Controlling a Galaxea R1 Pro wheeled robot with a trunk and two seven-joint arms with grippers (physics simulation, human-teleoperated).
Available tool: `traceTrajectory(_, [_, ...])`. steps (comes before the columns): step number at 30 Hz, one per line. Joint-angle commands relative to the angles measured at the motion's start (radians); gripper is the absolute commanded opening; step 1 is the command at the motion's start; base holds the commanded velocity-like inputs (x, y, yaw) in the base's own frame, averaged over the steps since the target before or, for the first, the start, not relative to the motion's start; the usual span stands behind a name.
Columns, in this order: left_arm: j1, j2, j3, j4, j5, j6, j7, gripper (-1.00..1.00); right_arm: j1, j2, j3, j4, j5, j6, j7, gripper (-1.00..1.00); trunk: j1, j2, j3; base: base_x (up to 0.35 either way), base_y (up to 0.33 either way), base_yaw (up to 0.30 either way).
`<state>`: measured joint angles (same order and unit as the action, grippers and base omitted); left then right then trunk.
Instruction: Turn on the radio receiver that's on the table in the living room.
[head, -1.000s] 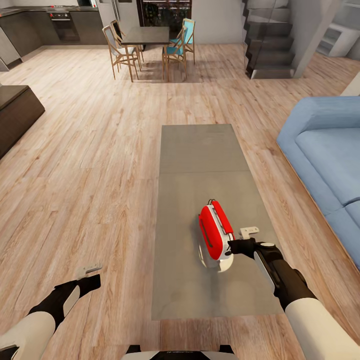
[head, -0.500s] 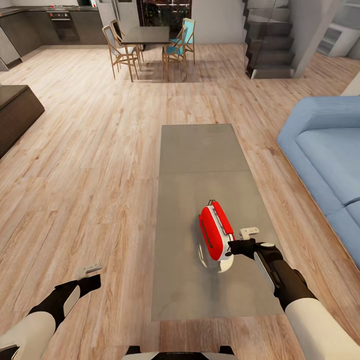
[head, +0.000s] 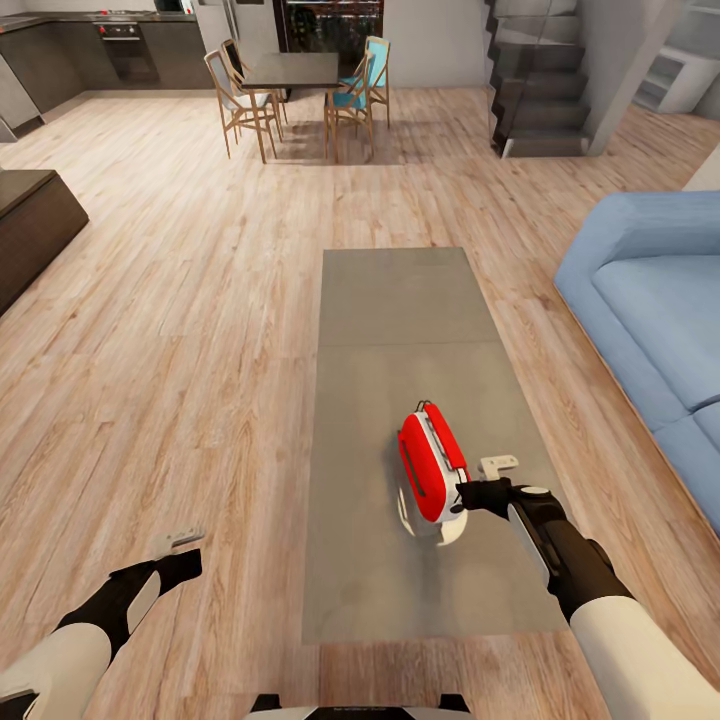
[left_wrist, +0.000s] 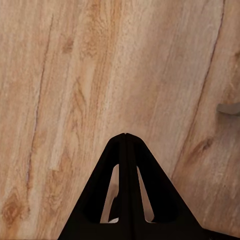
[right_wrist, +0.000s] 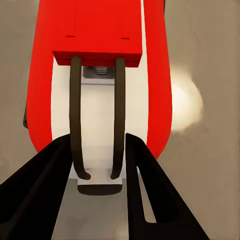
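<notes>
Radio receiver upright on near half of grey bench, right of centre. Right pincer spread, fingers straddling radio's near end, contact unclear. Left pincer pressed together over wood floor, well left of bench.
</notes>
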<state>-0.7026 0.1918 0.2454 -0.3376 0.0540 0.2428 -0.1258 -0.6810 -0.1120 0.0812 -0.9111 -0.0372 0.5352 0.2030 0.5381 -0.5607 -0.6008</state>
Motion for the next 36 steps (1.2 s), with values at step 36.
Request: traceTrajectory(36, [0.0,-0.002,-0.003,0.0,0.0,0.001,-0.002,-1.0,0.0,0.002,0.002,0.035,-0.002,-0.058,-0.009,-1.0,0.058,-0.105,-0.047,0.0,0.0,0.0])
